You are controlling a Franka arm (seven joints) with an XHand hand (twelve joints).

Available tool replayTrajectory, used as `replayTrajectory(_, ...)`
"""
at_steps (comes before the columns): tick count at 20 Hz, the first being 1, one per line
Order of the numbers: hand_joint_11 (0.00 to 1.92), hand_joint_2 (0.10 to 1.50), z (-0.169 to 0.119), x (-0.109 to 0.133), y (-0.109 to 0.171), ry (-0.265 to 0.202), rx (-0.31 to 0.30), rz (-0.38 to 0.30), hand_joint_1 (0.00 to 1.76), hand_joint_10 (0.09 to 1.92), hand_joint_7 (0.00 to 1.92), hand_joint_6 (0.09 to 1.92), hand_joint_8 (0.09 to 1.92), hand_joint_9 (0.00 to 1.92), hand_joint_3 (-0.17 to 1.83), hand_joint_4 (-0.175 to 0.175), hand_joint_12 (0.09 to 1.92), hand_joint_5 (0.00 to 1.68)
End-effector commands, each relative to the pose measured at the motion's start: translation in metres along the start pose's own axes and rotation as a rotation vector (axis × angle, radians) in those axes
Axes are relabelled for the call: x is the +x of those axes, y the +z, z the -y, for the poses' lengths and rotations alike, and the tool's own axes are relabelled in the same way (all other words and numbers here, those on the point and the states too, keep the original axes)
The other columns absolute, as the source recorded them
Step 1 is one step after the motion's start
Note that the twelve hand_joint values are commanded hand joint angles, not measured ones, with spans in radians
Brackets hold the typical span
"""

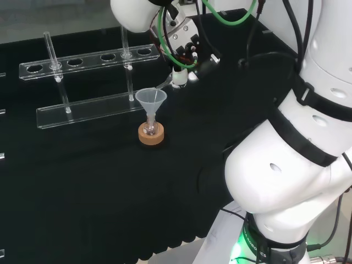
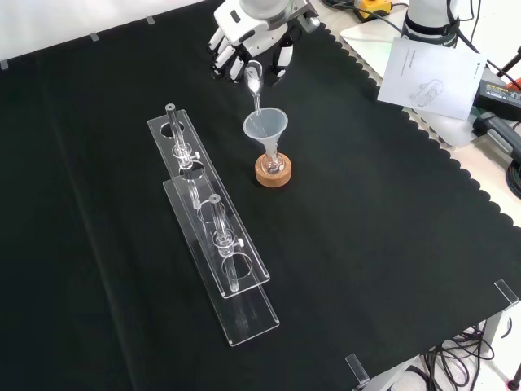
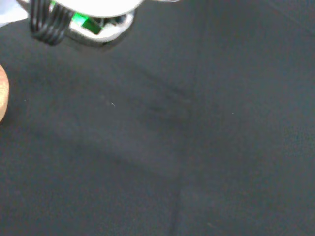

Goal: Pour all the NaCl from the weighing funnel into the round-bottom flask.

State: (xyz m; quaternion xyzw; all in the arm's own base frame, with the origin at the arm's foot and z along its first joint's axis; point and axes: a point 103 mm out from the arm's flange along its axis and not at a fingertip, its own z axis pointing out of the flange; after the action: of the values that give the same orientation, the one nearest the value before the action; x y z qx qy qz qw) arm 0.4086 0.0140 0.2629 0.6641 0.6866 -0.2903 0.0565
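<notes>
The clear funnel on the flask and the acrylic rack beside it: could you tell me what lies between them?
Nothing: in the front view, bare black cloth separates the funnel from the rack. The head view agrees.

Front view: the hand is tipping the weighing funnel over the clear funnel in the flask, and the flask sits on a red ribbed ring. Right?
Not quite. The flask sits on a cork ring, not a red ribbed one; the front view and the head view both show it. The rest stands: the hand holds the weighing funnel tipped with its spout over the clear funnel in the flask's neck.
</notes>
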Motion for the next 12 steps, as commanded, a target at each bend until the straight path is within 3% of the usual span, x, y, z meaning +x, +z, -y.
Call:
replayTrajectory(1, 0.66, 0.69, 0.0013, -0.0006, -0.0016, -0.001, -0.005, 0.031, 1.08, 0.43, 0.54, 0.95, 0.67, 0.88, 0.71, 0.175, 1.16, 1.13)
replayTrajectory(12, 0.66, 0.69, 0.0028, 0.0033, -0.0044, -0.002, -0.008, 0.098, 1.08, 0.43, 0.54, 0.95, 0.67, 0.88, 0.71, 0.175, 1.16, 1.13)
